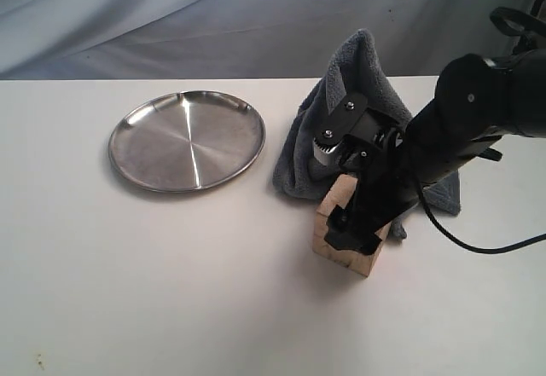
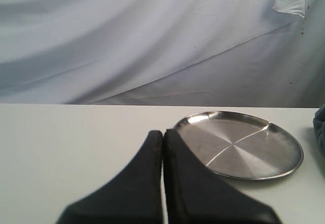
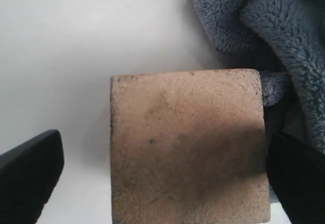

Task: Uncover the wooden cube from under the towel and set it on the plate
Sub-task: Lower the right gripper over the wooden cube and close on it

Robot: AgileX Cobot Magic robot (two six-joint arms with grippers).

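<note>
My right gripper [image 3: 162, 165] stands wide open over the wooden cube [image 3: 188, 142], with one finger [image 3: 30, 176] on either side of it. That finger is clearly apart from the block, and the white table [image 3: 76, 56] shows in the gap. The other finger sits just beside the opposite face; I cannot tell whether it touches.

The cube rests on the table between my jaws with its top uncovered. It is pale beige wood with a square, slightly rough and grainy face, a darker smudged patch across the middle and softly worn edges.

The towel [image 3: 264, 26] is thick, fluffy blue-grey fleece. It is bunched past the cube on the side of my closer finger, and one fold touches the block's corner. In the exterior view it rises in a peak behind my arm.

The plate [image 1: 188, 140], round, shallow and shiny steel, lies well apart from these jaws, off to the back left.

My left gripper [image 2: 162, 135] is closed, its dark fingers pressed together, with the plate near ahead of their tips.
</note>
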